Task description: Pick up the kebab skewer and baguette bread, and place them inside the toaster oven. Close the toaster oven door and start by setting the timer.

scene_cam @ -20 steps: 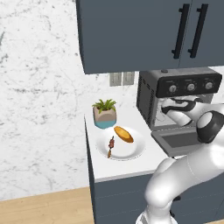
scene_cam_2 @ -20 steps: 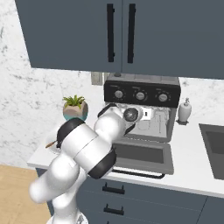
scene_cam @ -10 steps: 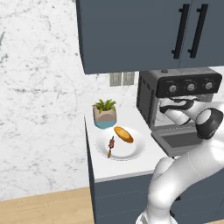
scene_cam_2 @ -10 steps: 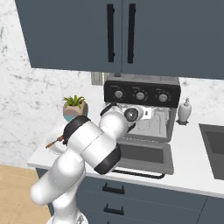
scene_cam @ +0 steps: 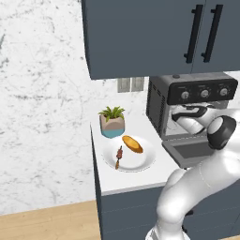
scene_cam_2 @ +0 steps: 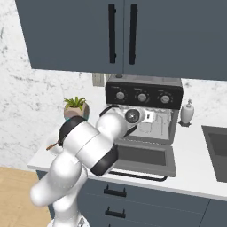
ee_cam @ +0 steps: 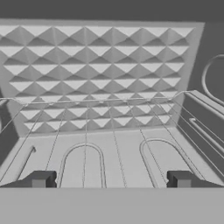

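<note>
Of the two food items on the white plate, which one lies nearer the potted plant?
The baguette bread, the golden loaf, sits closer to the potted plant; the thin dark kebab skewer lies toward the plate's front.

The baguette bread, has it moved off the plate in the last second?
No. The baguette bread lies on the white plate beside the kebab skewer, in front of the potted plant, as before.

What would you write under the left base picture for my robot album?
Robot arm reaching into the open toaster oven while the baguette bread and kebab skewer wait on a white plate.
</note>
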Motion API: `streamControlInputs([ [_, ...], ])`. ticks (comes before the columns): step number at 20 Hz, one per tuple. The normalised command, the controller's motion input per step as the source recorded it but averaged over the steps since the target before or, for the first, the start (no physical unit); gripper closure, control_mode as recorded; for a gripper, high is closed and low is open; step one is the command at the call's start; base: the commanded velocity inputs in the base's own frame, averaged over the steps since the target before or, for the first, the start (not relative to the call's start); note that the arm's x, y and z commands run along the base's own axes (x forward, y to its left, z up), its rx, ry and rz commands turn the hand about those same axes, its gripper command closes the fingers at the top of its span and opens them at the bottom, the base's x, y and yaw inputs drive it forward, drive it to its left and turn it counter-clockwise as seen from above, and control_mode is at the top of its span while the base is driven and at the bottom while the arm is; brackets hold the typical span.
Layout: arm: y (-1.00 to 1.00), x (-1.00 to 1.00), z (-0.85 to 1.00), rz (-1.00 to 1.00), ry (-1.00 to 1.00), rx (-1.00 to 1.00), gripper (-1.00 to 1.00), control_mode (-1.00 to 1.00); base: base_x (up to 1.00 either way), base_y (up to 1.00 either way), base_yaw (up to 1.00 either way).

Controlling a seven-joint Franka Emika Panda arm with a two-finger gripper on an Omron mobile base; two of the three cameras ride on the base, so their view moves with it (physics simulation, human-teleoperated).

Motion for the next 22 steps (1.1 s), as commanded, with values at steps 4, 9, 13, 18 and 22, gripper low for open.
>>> streamControlInputs([
  [4, -0.05, -0.94, -1.00, 0.07, 0.00, 0.00, -1.00, -1.00, 0.00, 0.00, 0.00],
  [9, 0.00, -1.00, -1.00, 0.09, 0.01, -0.01, -1.00, -1.00, 0.00, 0.00, 0.00],
  [13, 0.11, -0.92, -0.88, 0.07, 0.22, -0.14, -1.00, -1.00, 0.00, 0.00, 0.00],
  [18, 0.28, -0.74, -0.71, 0.07, 0.38, -0.14, -1.00, -1.00, 0.00, 0.00, 0.00],
  [22, 0.24, -0.65, -0.66, 0.11, 0.46, -0.07, -1.00, -1.00, 0.00, 0.00, 0.00],
])
